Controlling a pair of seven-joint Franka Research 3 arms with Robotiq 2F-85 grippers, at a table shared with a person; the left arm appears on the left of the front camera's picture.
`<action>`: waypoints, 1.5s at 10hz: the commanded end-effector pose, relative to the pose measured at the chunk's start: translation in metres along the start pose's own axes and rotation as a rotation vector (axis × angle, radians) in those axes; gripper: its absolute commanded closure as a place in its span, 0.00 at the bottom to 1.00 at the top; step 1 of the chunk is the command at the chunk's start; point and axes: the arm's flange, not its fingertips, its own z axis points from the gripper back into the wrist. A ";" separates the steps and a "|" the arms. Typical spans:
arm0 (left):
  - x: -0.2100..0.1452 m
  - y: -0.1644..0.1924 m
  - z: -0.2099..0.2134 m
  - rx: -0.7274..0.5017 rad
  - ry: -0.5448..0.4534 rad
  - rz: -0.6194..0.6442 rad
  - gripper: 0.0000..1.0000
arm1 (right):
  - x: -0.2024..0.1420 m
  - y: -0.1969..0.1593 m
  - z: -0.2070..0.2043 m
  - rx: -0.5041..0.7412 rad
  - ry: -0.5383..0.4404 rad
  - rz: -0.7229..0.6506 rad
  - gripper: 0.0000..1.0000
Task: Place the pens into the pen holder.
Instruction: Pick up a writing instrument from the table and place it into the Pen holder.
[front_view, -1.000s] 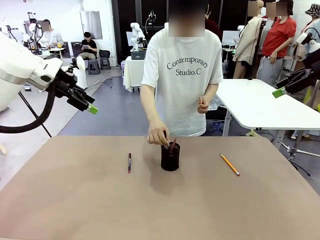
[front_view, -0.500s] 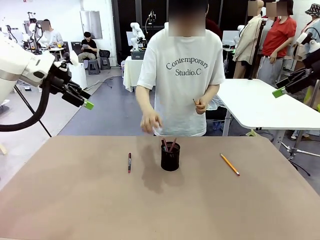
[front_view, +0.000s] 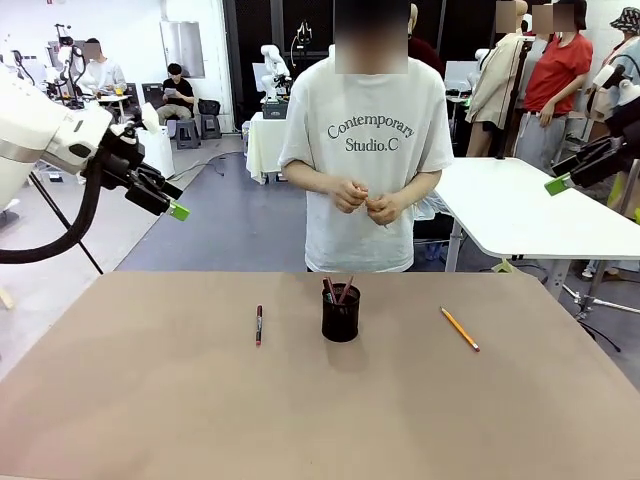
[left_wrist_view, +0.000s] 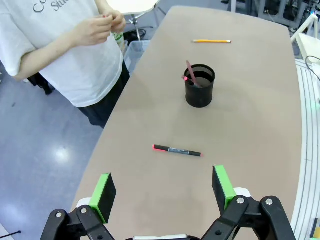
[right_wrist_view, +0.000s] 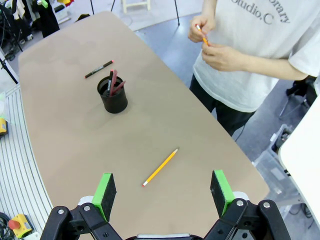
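The left pincer (left_wrist_view: 162, 189) and right pincer (right_wrist_view: 162, 189) are raised, jaws spread wide, holding nothing. On the bench (front_view: 150, 400) a red-and-black pen (front_view: 258, 325) lies with its long axis near-to-far, left of the upright pen holder (front_view: 340, 318), where three pens (front_view: 335, 291) lean. The yellow pencil (front_view: 459, 328) lies slanted on the right. Beyond, a person's shirt (front_view: 365, 130) reads "Contemporary Studio.C", and their hands (front_view: 365, 198) meet at the chest.

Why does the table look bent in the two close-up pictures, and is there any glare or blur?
Left wrist view: the wide-angle lens bows the table edge, and a pale glare patch lies on the blue floor. Right wrist view: the same bowing; the pencil is sharp. Front view: soft even light, a faint shadow by the pen holder.
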 end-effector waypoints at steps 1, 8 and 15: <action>0.001 0.000 0.002 0.006 0.009 0.001 0.00 | 0.001 0.000 0.001 0.002 -0.002 0.009 0.00; 0.001 0.000 0.002 0.006 0.009 0.001 0.00 | 0.001 0.000 0.001 0.002 -0.002 0.009 0.00; 0.001 0.000 0.002 0.006 0.009 0.001 0.00 | 0.031 0.037 -0.088 0.064 0.248 -0.056 0.00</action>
